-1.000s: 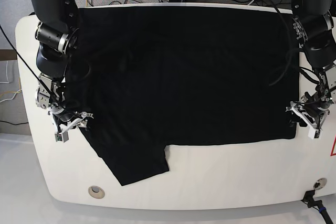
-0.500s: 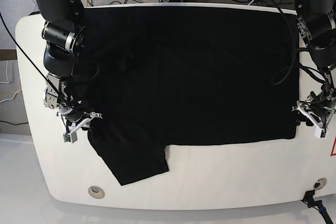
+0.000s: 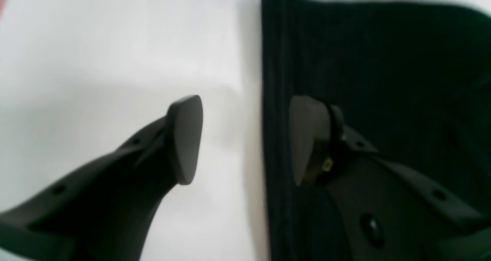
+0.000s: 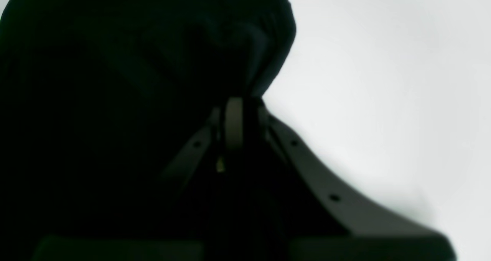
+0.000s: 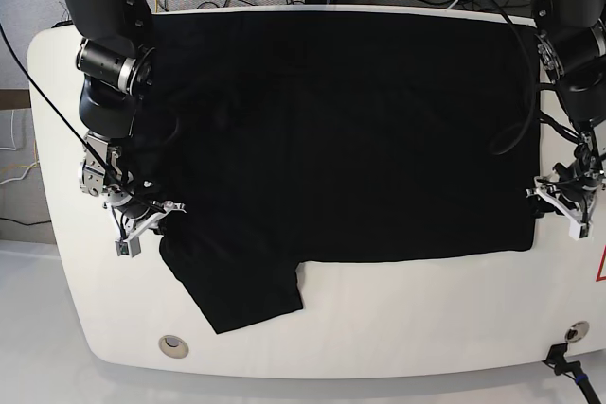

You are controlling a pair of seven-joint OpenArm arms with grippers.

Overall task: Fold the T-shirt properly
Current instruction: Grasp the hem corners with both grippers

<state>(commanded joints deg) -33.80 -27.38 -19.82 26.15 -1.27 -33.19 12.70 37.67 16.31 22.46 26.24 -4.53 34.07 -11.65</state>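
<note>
T-shirt (image 5: 360, 158): spread wide over the white table (image 5: 379, 328), black surface uppermost; no print is seen. The near edge is seen as roughly straight on the base view's right, and a flap of cloth (image 5: 251, 300) is extended toward the near side on that view's left.

Right gripper (image 4: 249, 119): fingers pressed nearly together, with a fold of the T-shirt pinched between the tips. In the right wrist view the cloth is gathered at the fingertips and is bent into a rounded fold just beyond them; bare white table is seen beside it. The lower part of the fingers is dark and poorly resolved.

Left gripper (image 3: 245, 138): fingers spread, with a broad gap between the tips. The side edge of the T-shirt is seen running through this gap; one finger is placed over white table, the other over black cloth. Nothing is gripped. Whether the cloth is touched by either fingertip cannot be told.
</note>
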